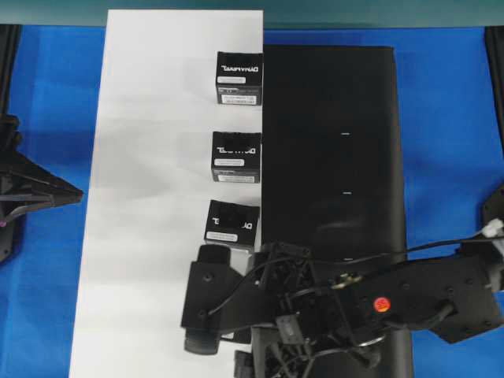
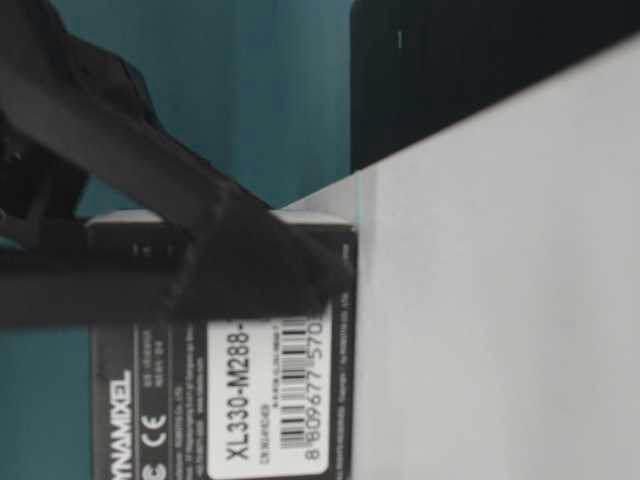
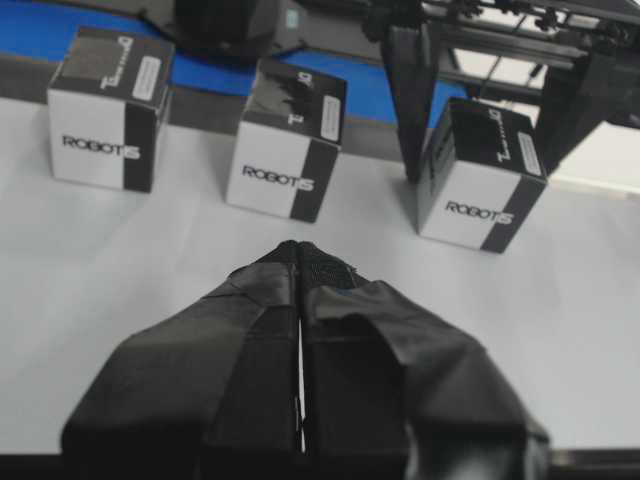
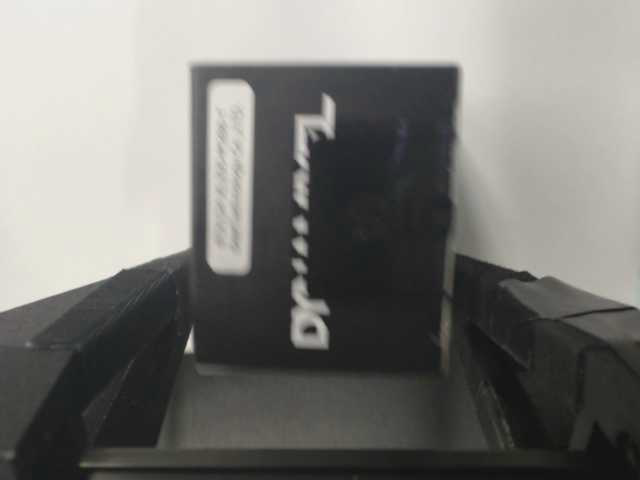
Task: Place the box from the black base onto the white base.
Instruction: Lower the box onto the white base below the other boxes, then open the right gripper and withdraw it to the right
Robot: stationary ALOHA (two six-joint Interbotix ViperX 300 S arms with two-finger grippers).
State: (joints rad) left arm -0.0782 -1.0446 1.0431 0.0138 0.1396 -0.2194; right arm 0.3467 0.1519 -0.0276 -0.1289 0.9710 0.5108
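Quick headcount from the overhead shot: three small black cardboard boxes with white lettering are in plain sight, lined up along the right edge of the white board, namely the far box (image 1: pixel 238 78), the middle box (image 1: pixel 235 157) and the near box (image 1: pixel 232 224). A fourth one (image 4: pixel 322 215) shows up in the right wrist view, sitting between that arm's fingers; the arm hides it from above. Two long rectangular bases lie side by side: one plain white board (image 1: pixel 157 205) on the left, one matte black sheet (image 1: pixel 331 150) on the right. One blue table (image 1: pixel 449 142) under it all. Two robot arms, so two end effectors: left end effector (image 3: pixel 300 255), right end effector (image 4: pixel 320 330).
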